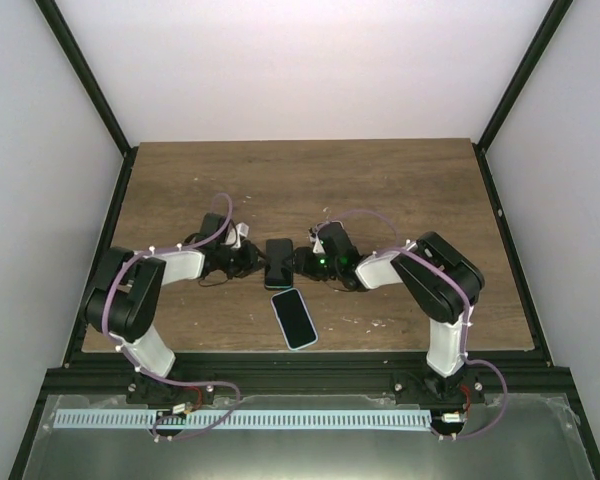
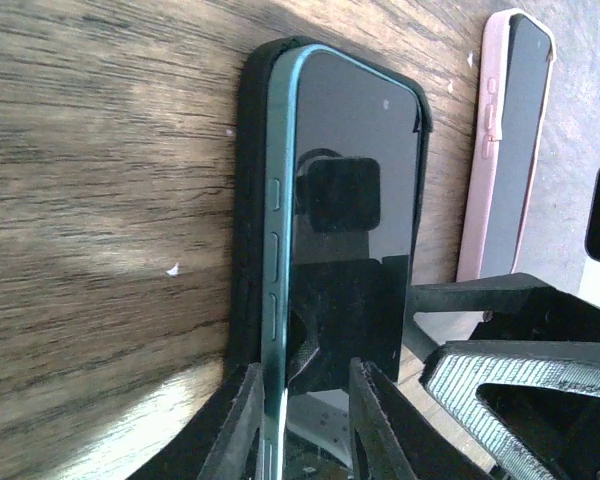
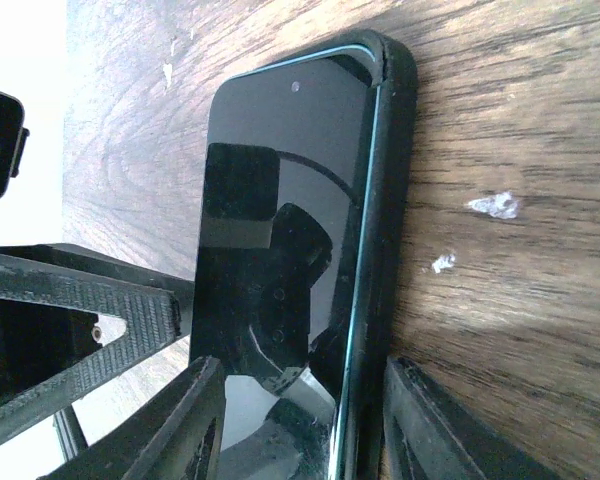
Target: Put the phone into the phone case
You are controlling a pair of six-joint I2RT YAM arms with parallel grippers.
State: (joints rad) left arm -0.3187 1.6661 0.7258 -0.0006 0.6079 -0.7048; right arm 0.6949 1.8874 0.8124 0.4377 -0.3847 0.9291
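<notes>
The phone (image 1: 278, 260), dark-screened with a teal metal rim, lies face up in the black phone case (image 1: 278, 283) at mid-table between both arms. In the left wrist view the phone's teal side (image 2: 277, 250) stands above the case wall (image 2: 248, 200), buttons exposed. My left gripper (image 2: 305, 372) is open, one finger outside that edge and the other over the screen. In the right wrist view the phone (image 3: 280, 200) sits inside the case rim (image 3: 390, 180) at the top corner. My right gripper (image 3: 302, 365) is open and straddles that side of phone and case.
A second phone in a pale case (image 1: 294, 318) lies just in front of the first, toward the arm bases; it shows pinkish in the left wrist view (image 2: 505, 150). Small white flecks (image 3: 495, 205) dot the wooden table (image 1: 400, 190). Black frame rails border the table.
</notes>
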